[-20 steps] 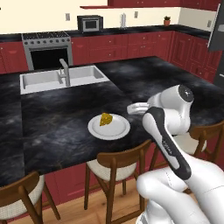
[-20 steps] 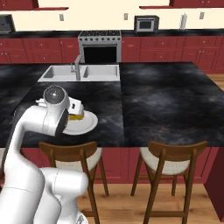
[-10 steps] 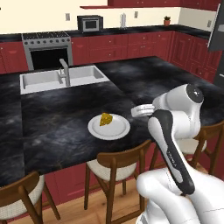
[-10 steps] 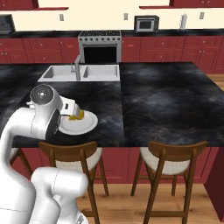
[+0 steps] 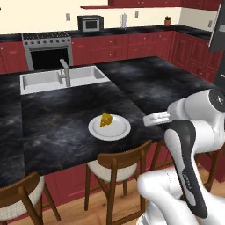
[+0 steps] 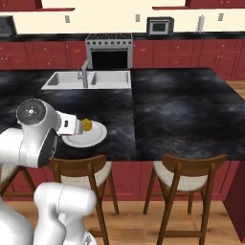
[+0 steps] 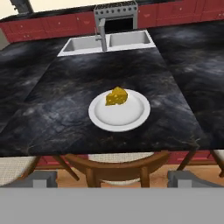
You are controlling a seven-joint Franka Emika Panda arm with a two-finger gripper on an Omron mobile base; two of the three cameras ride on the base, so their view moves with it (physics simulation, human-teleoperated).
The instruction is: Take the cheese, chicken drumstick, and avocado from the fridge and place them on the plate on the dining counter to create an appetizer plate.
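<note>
Okay, left base view: cheese (image 5: 106, 119) sits on the plate (image 5: 115, 132) near the worktop (image 5: 61, 118) edge. Right base view: same plate, arm beside it. Hand view: your hand (image 7: 112, 178) is wide open, empty, fingertips (image 7: 41, 178) over the chair (image 7: 117, 165).

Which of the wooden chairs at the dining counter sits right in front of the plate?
The wooden chair tucked under the counter edge just below the plate holding the cheese; other chairs stand on either side of it.

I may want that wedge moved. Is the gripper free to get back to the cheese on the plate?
Probably yes: the gripper is open and empty, the cheese sits uncovered on the plate, with bare counter around.
</note>
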